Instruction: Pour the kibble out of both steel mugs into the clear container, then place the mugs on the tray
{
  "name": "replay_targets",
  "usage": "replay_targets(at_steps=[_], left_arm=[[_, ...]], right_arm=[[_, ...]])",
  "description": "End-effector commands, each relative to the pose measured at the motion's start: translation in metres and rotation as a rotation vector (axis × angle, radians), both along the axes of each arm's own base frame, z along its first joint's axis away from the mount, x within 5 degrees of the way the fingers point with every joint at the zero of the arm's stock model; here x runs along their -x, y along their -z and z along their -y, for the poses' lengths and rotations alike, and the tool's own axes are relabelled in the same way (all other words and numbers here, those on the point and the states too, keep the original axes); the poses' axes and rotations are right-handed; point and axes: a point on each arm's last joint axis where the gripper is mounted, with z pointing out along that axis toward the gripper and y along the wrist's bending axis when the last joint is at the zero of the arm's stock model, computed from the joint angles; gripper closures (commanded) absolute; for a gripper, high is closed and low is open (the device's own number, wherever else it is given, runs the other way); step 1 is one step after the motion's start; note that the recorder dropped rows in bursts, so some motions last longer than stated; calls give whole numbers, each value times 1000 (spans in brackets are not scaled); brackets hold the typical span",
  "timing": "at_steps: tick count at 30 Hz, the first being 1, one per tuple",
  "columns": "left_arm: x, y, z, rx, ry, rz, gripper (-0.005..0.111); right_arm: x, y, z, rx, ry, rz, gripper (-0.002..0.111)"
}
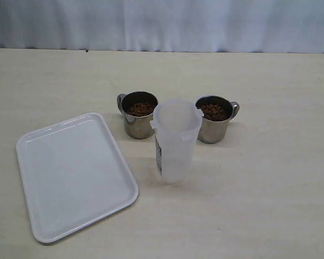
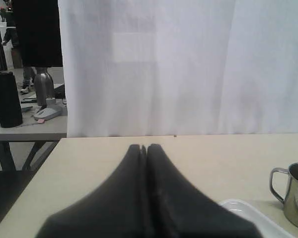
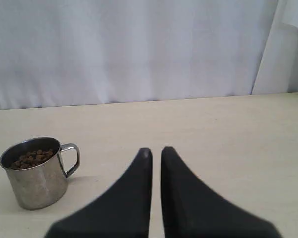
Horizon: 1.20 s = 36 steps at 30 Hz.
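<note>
Lying flat on the pale table (image 1: 259, 205), the tray (image 1: 75, 178) reaches nearest to the exterior camera. It sits left of the clear container (image 1: 175, 140) and just apart from it. Its long axis runs from near to far, angled a little so that its far end leans away from the container.

The clear container stands upright with its long axis vertical and its open flared mouth up. A dark label shows on its lower side, facing the tray.

Just behind the container stand the two steel mugs, both upright and both holding kibble (image 1: 141, 109). The left mug (image 1: 137, 127) is behind and to the container's left, with its loop handle pointing away from the container. The right mug (image 1: 213, 129) is behind and to the container's right, and its handle also points away. In the exterior view the container's rim overlaps the inner edge of each mug, so it stands partly in front of both.

Beyond the mugs the table runs bare to a white curtain (image 1: 162, 24).

Neither gripper shows in the exterior view. In its wrist view the left gripper (image 2: 141, 148) has its fingers pressed together on nothing. The right gripper (image 3: 156, 151) shows only a thin slit between its fingers and is empty too.
</note>
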Motion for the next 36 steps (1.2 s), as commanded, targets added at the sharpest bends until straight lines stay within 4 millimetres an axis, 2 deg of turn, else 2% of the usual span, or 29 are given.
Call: replay_targets(at_steps=[1,8,9,10,14,18,19,21,23,25,28,31,33,34,35,36], left_arm=[[0,0,0,2,8,7,107],[0,0,0,2,8,7,107],[0,0,0,2,8,7,107],[0,0,0,2,8,7,107],[0,0,0,2,8,7,107],[0,0,0,2,8,7,107],[0,0,0,2,8,7,107],[0,0,0,2,8,7,107],[0,0,0,2,8,7,107],[0,0,0,2,8,7,107],[0,1,0,2,8,3,107],[0,0,0,2,8,5,107],[0,0,0,2,8,5,107],[0,0,0,2,8,5,107],[0,0,0,2,8,5,107],[0,0,0,2,8,5,107]], right_arm=[[0,-5,0,3,-1,71,103],[2,-33,0,8,4,379,103],[4,-40,2,-96,9,463,103],[4,-39,2,-140,8,460,103],[-1,-28,1,-241,-2,335,103],[-22,-14,-7,-274,-92,104,103],[-26,-9,-10,-261,-124,40,103],[-47,13,-35,-104,-336,-196,103],[-57,28,-55,33,-505,-283,103],[-68,42,-68,105,-586,-302,103],[-83,52,-72,73,-538,-259,100],[-90,70,-75,83,-536,-305,69],[-99,75,-79,100,-541,-331,41],[-107,76,-83,102,-541,-333,24],[-117,77,-88,107,-550,-338,12],[-123,78,-91,122,-556,-338,9]])
